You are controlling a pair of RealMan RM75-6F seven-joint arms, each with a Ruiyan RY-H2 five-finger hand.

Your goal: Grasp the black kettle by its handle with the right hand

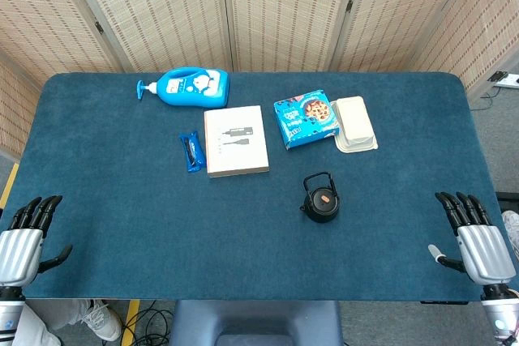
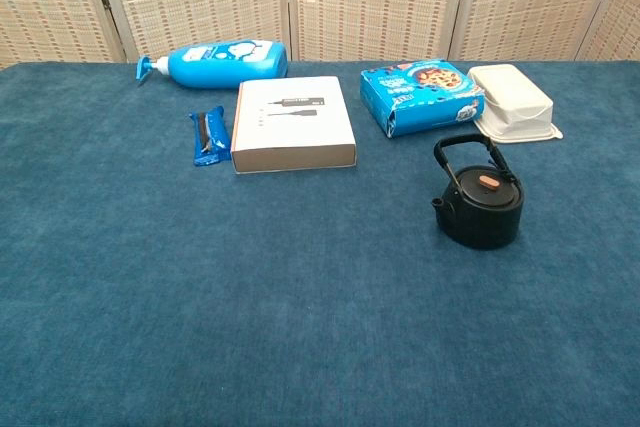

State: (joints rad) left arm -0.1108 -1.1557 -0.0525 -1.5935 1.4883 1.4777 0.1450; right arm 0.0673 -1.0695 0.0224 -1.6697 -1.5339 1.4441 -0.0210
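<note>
Your right hand (image 1: 476,237) and left hand (image 1: 24,237) hover over the near corners of the blue carpeted table (image 1: 122,224), fingers apart and holding nothing, well apart from the small black kettle (image 2: 481,202) standing upright right of centre, its arched handle (image 2: 456,150) raised.

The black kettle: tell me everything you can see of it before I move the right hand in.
The black kettle is small, squat and round, matte like cast iron. Its lid carries an orange-brown knob, a short spout points to the chest view's left, and a thin bail handle stands raised. It sits upright on the blue tabletop, in front of the blue box, touching nothing else. Neither hand is near it.
</note>
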